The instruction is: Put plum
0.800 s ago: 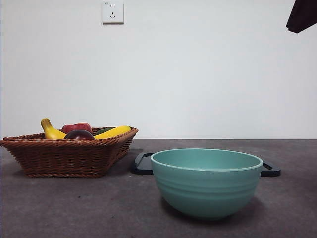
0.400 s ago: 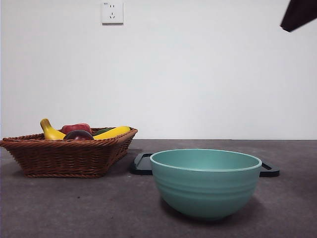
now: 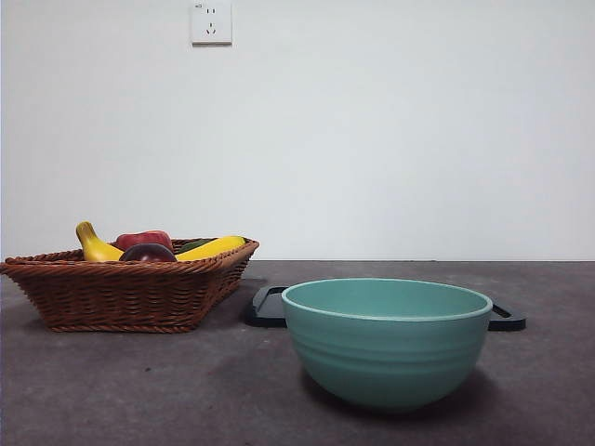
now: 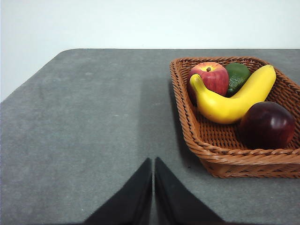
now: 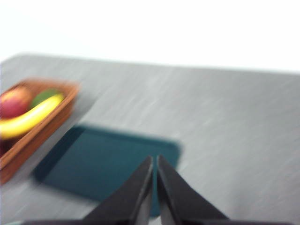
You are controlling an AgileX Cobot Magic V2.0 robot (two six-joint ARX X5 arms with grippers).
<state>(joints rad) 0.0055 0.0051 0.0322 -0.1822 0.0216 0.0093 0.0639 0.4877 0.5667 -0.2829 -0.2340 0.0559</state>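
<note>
The dark maroon plum (image 4: pixel 266 124) lies in the near corner of a brown wicker basket (image 4: pixel 220 153), beside a yellow banana (image 4: pixel 232 101); from the front the plum (image 3: pixel 147 252) peeks over the basket's rim (image 3: pixel 130 288) at the left. My left gripper (image 4: pixel 153 187) hangs shut over bare table beside the basket, apart from the plum. My right gripper (image 5: pixel 154 187) is shut above a dark teal tray (image 5: pixel 108 166), in a blurred picture. Neither arm shows in the front view.
A red apple (image 4: pixel 209 77) and a green fruit (image 4: pixel 237 76) share the basket. A teal bowl (image 3: pixel 387 341) stands at front centre, with the dark tray (image 3: pixel 268 307) behind it. A wall socket (image 3: pixel 211 22) is high on the back wall.
The dark arm tip at the front view's top right corner has risen out of the picture. The basket, fruit and bowl have not moved.
</note>
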